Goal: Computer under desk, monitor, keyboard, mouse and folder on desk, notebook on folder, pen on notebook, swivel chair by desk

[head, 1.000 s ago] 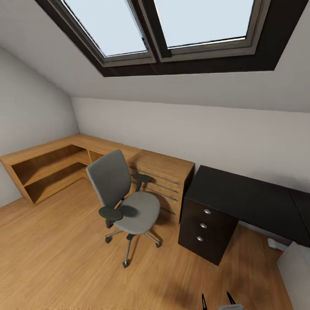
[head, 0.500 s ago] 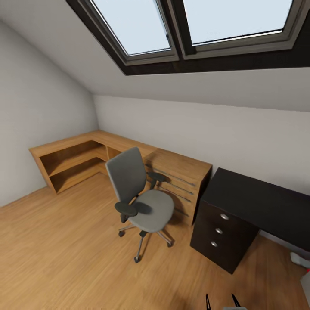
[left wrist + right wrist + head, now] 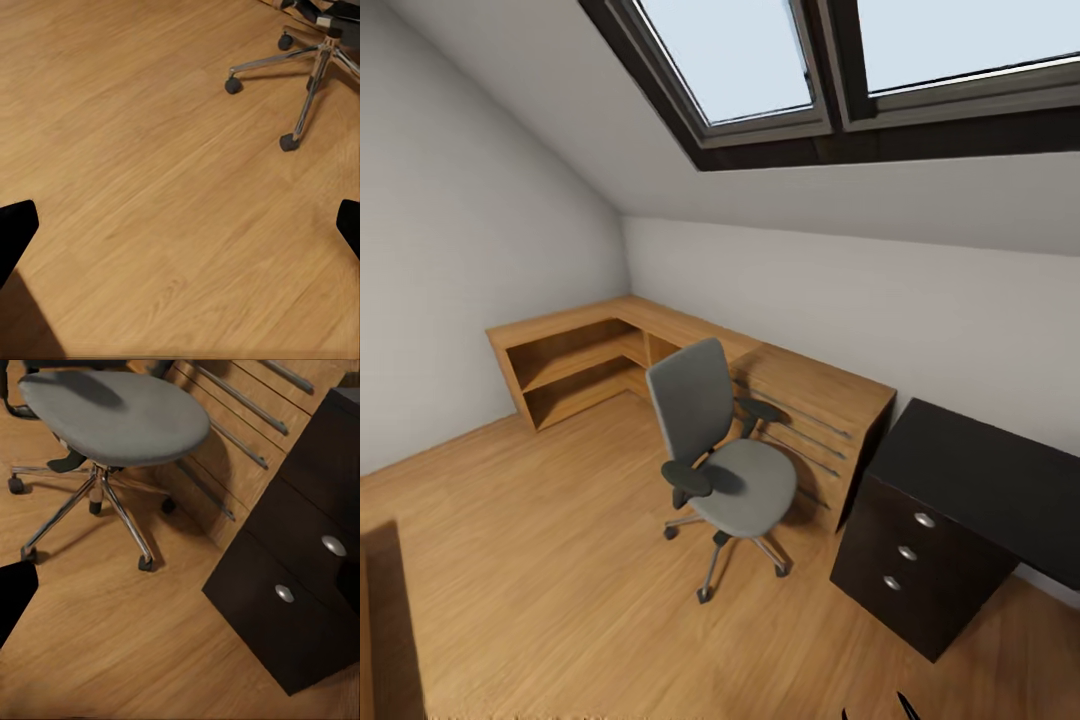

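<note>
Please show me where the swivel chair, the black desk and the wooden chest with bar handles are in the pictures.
swivel chair [image 3: 748,487]: head view, on the grey seat.
black desk [image 3: 980,480]: head view, on the black top.
wooden chest [image 3: 822,385]: head view, on its top surface.

The chair [image 3: 725,455] is standing on the floor [image 3: 540,560] before the chest [image 3: 825,420]. The shelving [image 3: 575,355] is lying left of it, the table [image 3: 960,500] right of the chest.

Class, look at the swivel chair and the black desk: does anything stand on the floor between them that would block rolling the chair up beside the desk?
Nothing visible does: bare wood floor separates the swivel chair from the desk.
</note>
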Robot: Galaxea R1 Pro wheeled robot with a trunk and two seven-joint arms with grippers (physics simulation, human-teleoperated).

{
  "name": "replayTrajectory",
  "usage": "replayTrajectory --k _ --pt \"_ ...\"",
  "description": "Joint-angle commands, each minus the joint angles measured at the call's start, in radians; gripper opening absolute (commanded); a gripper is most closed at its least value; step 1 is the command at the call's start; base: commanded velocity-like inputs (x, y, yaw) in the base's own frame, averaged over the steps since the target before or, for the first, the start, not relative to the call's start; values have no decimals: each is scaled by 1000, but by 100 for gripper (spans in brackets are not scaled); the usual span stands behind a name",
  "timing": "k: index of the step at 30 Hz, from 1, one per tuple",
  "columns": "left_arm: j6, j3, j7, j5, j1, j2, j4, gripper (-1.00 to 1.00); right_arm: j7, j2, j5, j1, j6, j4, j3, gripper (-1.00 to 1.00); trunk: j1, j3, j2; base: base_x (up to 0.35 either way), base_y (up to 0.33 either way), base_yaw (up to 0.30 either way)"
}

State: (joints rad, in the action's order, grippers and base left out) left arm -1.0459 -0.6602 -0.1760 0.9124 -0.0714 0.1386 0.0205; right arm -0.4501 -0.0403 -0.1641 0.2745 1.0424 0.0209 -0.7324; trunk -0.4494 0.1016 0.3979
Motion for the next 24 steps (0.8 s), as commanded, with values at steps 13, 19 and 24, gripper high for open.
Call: replayTrajectory --k 13,19,24 --pt "-1 -2 -16 11 -1 -3 0 100 -2 -6 26 -1 5 2 -11 100 -1 7 2 0 0 224" --pt "-1 -1 -16 12 -1 -3 1 100 -5 0 21 -1 5 2 -8 100 -1 7 2 0 0 61" --pt "-1 1 -16 13 -1 -4 1 100 -5 13 20 -1 0 2 -6 100 -1 7 2 0 0 13"
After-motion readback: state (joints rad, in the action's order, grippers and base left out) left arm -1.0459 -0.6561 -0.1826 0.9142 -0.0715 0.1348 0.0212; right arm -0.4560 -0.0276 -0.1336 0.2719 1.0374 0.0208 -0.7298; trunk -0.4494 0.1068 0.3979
